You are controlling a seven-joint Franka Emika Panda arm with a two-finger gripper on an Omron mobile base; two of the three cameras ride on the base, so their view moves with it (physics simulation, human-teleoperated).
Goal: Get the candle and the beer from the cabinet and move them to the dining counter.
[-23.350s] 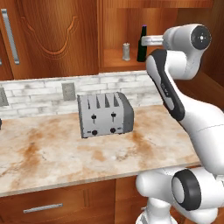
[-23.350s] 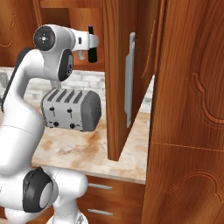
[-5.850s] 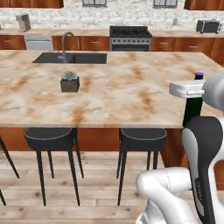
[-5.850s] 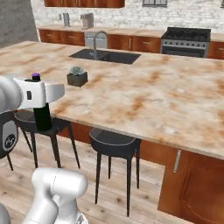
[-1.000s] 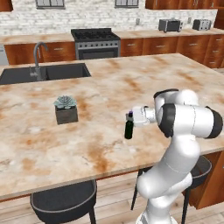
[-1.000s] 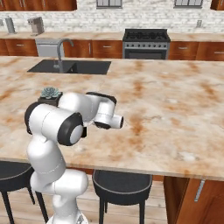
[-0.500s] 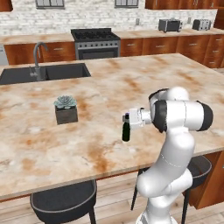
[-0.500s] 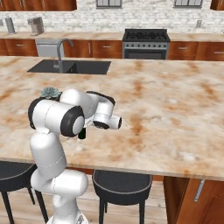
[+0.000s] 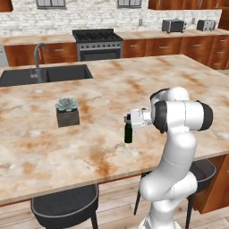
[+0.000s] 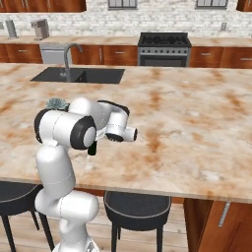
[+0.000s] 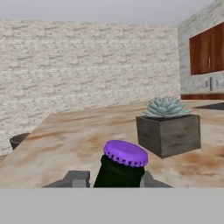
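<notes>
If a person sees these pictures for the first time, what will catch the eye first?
First the white robot arm at the near edge of the marble counter, its hand shut on a dark bottle that is tilted in its grip. Next the purple cap, close in the hand view. Then the small succulent in a wooden box, left of the bottle.

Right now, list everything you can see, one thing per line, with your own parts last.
beer: one, dark bottle with purple cap, tilted in the gripper at the dining counter's near side
dining counter: one, beige marble with rust veining
succulent planter: one, grey-green plant in dark wooden box, on the counter left of the bottle
sink with faucet: one, dark basin, far left
stove: one, steel, back wall
stools: dark, under the counter
gripper: one, shut on the bottle's neck
</notes>
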